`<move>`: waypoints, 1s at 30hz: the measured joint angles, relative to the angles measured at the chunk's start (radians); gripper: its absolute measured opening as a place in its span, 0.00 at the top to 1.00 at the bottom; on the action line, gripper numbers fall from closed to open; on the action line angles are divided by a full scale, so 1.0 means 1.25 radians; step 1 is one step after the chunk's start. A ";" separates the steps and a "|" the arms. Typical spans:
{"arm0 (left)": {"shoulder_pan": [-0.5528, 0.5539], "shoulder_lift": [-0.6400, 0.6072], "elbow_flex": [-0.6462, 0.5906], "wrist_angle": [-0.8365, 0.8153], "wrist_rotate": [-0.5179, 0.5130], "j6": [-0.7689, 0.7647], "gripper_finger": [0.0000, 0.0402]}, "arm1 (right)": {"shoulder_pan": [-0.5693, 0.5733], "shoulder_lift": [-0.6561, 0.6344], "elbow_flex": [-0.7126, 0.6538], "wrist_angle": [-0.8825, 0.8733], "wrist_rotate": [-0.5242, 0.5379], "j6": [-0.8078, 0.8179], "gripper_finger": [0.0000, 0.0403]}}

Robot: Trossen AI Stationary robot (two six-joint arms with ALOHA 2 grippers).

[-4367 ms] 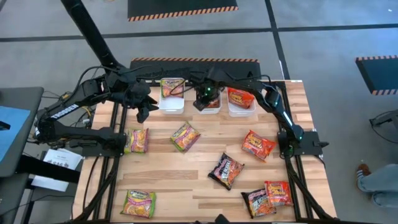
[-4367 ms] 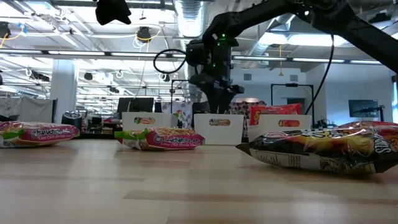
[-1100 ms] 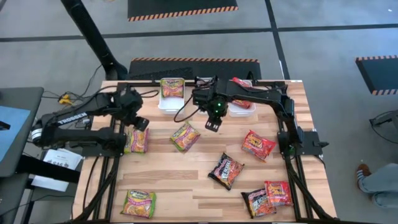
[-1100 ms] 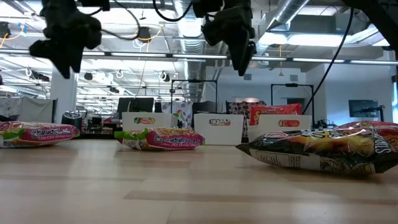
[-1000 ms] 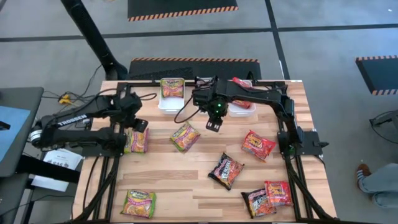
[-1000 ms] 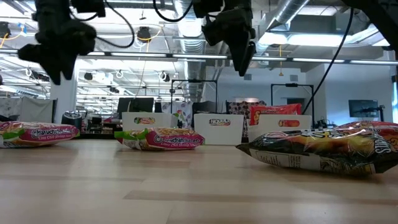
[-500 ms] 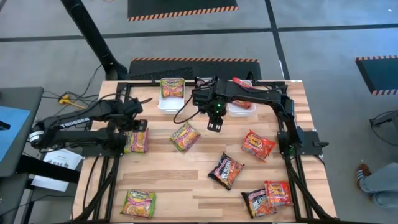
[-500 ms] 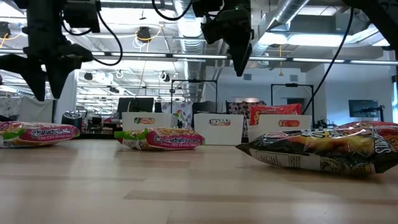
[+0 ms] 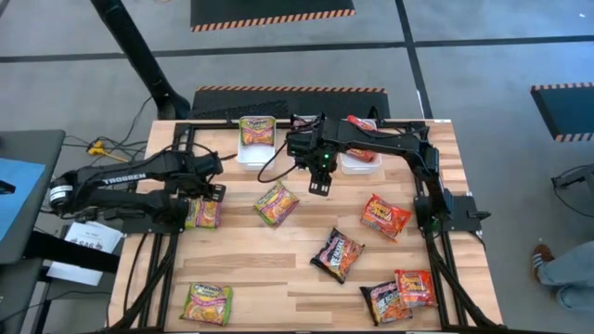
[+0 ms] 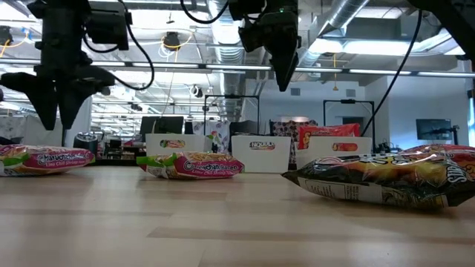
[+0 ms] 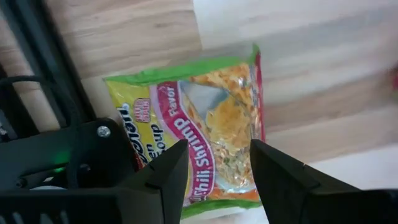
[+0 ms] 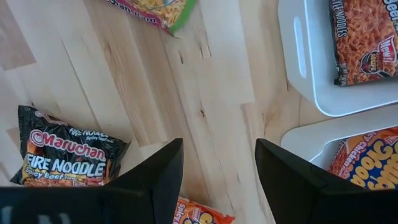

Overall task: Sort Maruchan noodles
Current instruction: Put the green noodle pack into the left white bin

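Note:
Maruchan noodle packets lie flat on the wooden table: green ones at the left edge (image 9: 202, 212), mid-table (image 9: 276, 203) and near left (image 9: 206, 302), black ones (image 9: 337, 253) (image 9: 384, 302), red ones (image 9: 384, 216) (image 9: 415, 287). My left gripper (image 9: 213, 192) hangs open, pointing down, right over the left-edge green packet (image 11: 208, 134), clear of it in the low view (image 10: 52, 104). My right gripper (image 9: 317, 184) is open, raised above bare table before the bins (image 10: 283, 70); its wrist view shows a black packet (image 12: 68, 155).
Three white bins stand along the far edge: the left one (image 9: 243, 151) holds a green packet, the middle one (image 12: 298, 56) a dark packet, the right one (image 9: 357, 167) red packets. Black frame rails border the table's left and right sides. Bare wood lies mid-table.
My left gripper has come down and toward the table's left and near side, ending point-down over the left-edge green packet. My right gripper has risen and moved away from the bins, and is now still above the table. No packet has moved.

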 joint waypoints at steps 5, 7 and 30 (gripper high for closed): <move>-0.008 0.033 -0.005 0.022 0.052 0.122 0.61 | 0.003 0.000 0.000 0.002 0.000 -0.011 0.45; -0.008 0.043 -0.004 0.035 0.080 0.142 0.61 | 0.006 0.000 0.000 0.006 -0.001 -0.011 0.45; -0.009 0.330 0.010 0.060 0.034 0.087 0.61 | 0.034 0.000 0.000 0.023 -0.002 -0.013 0.45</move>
